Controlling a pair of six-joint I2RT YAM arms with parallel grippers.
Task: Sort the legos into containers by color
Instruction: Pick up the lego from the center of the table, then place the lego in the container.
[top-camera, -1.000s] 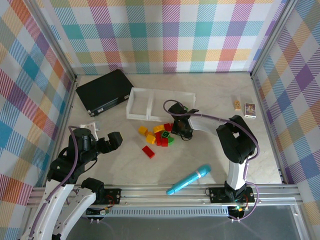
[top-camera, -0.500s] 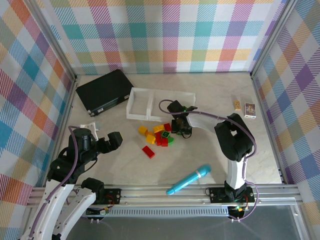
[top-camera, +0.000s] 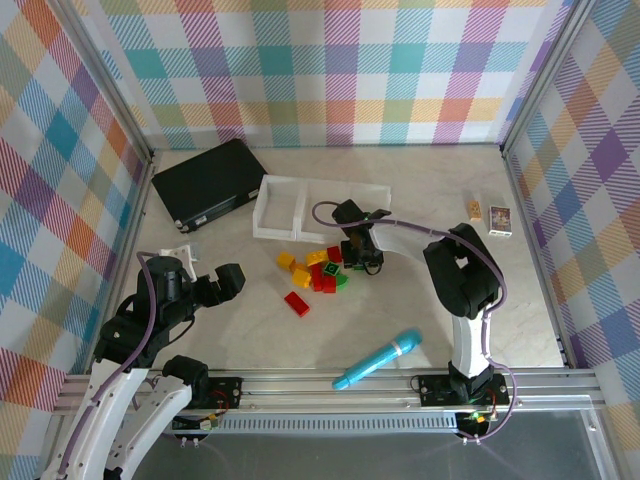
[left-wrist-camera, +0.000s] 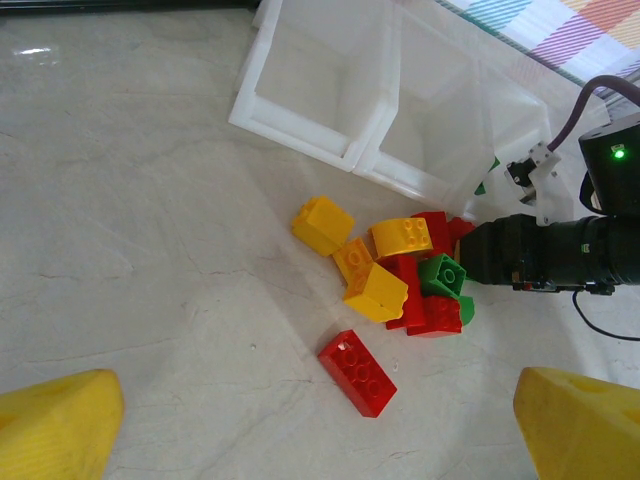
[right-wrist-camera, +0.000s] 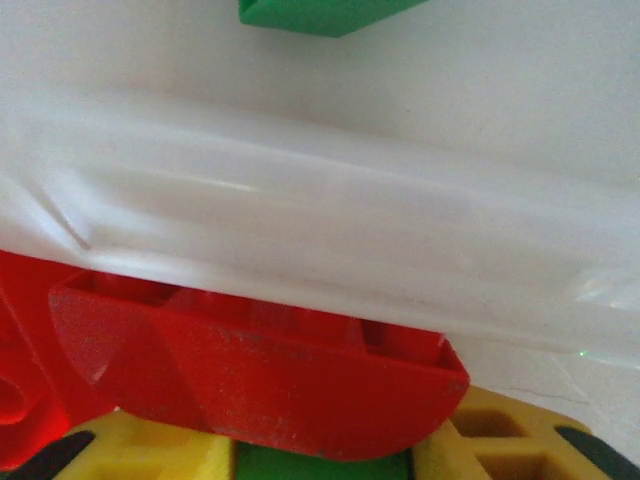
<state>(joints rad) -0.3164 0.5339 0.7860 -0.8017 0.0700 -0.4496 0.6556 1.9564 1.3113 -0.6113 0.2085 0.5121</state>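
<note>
Near the table's (top-camera: 420, 190) near-left corner the left gripper (top-camera: 205, 265) hangs with its jaws spread wide and nothing between them. A black case (top-camera: 210, 183) lies in the far-left corner. Right of it sits the white tray (top-camera: 262, 205), and the legos (top-camera: 318, 272) are heaped on the table just before its near wall, one red brick (top-camera: 297, 303) lying apart. The right gripper (top-camera: 360, 262) is down at the heap's right side; whether it is clamped on anything I cannot tell. A blue stick (top-camera: 377, 360) lies by the near edge
</note>
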